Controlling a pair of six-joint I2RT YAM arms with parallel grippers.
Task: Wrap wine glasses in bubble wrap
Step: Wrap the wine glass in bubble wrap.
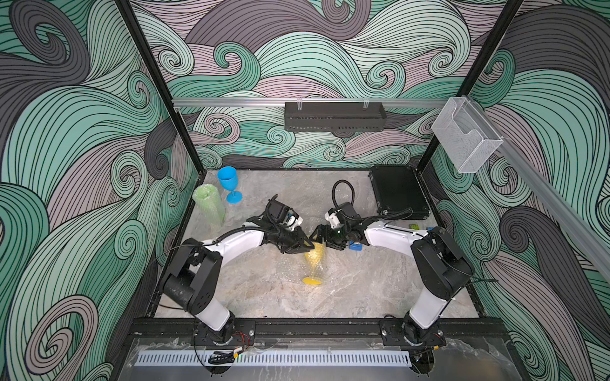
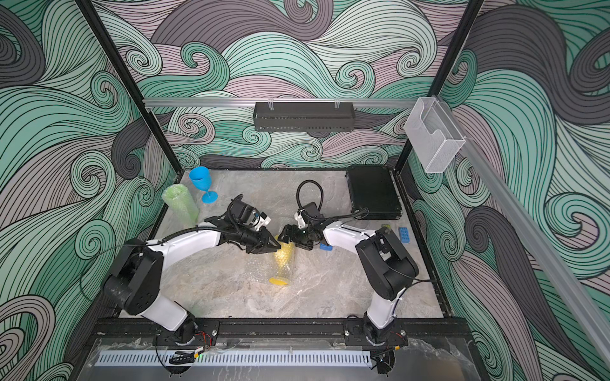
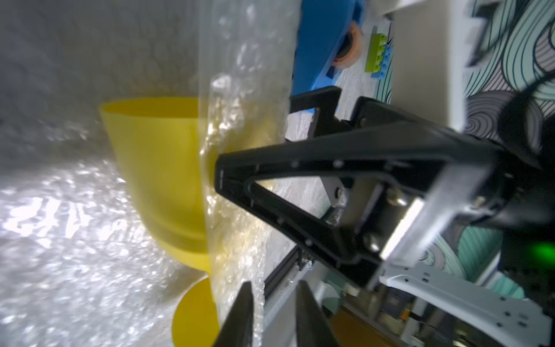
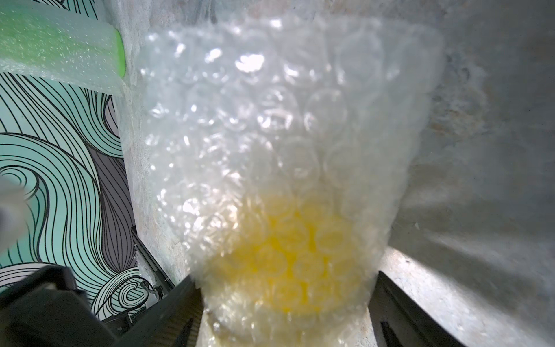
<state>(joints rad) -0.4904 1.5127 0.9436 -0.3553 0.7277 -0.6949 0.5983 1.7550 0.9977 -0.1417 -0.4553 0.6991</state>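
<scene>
One yellow goblet (image 3: 156, 168) in right fingers (image 3: 300, 157), wrap (image 3: 240, 90) edge across bowl, open tabletop (image 1: 363, 290)

A grey marble-patterned worktop (image 1: 264, 297) is ringed by walls papered in teal, lilac and grey swirls. A flat black hard case (image 1: 399, 191) lies at its far right corner. A blue plastic tape dispenser (image 2: 325, 246) sits near the middle, and a green toy brick (image 2: 385, 226) and a blue toy brick (image 2: 404, 235) lie near the right edge. A black perforated metal tray (image 1: 335, 115) hangs on the back rail. A white wire-mesh holder (image 1: 465, 138) hangs on the right rail.
</scene>
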